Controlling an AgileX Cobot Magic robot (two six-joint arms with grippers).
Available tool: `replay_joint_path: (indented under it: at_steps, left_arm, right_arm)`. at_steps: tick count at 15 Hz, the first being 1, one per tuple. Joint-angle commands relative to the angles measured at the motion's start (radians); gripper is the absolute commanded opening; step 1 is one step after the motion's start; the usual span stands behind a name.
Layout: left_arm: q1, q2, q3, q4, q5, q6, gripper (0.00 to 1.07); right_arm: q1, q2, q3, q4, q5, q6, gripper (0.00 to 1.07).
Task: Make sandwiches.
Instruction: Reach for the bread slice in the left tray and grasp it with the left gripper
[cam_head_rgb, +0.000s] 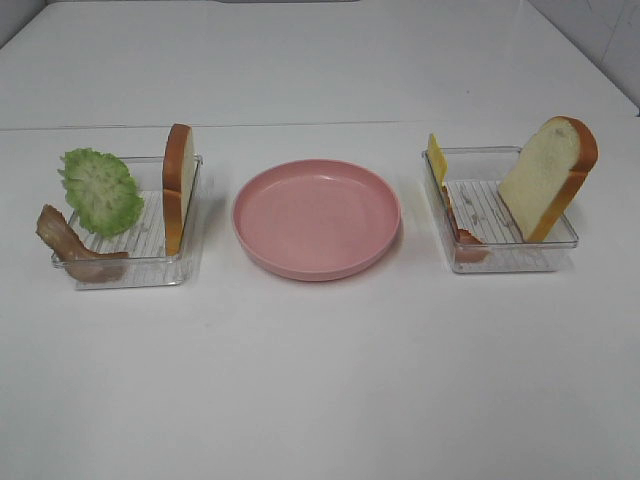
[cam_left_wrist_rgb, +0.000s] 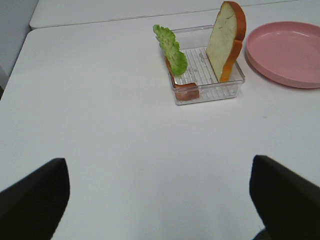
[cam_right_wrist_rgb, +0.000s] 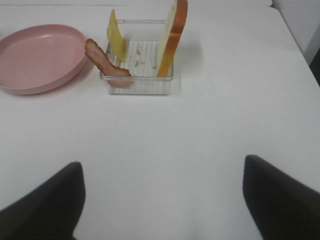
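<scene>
The left gripper (cam_left_wrist_rgb: 157, 160) is keeping its jaws spread wide, w/ the two dark fingers (cam_left_wrist_rgb: 35, 200) far apart and gripping nothing. The right gripper (cam_right_wrist_rgb: 161, 161) is standing the same way: fingers (cam_right_wrist_rgb: 282, 197) wide apart, nothing btw. them. Both are pointing forward and down, approx. at a slant.

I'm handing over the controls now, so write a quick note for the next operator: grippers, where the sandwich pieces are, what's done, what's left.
Left gripper: open, holding nothing, over bare table short of the left tray.
Right gripper: open, holding nothing, short of the right tray.
Left tray: lettuce, bacon strip, bread slice standing on edge.
Right tray: cheese, second bacon strip, second bread slice leaning.
Plate: between the trays, nothing on it.
Done: nothing.
Left: all the stacking, probably on the plate.
</scene>
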Motion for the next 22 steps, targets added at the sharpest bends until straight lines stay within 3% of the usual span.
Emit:
replay_joint_path:
  at_steps: [1,22]
  left_arm:
    - [-0.004,-0.021,0.001,-0.006,-0.008,0.000,0.92]
    - [-0.004,-0.021,0.001,-0.006,-0.008,0.000,0.92]
  right_arm:
    - [-0.005,-0.014,0.001,-0.001,-0.012,-0.008,0.81]
    - [-0.005,-0.014,0.001,-0.001,-0.012,-0.008,0.81]
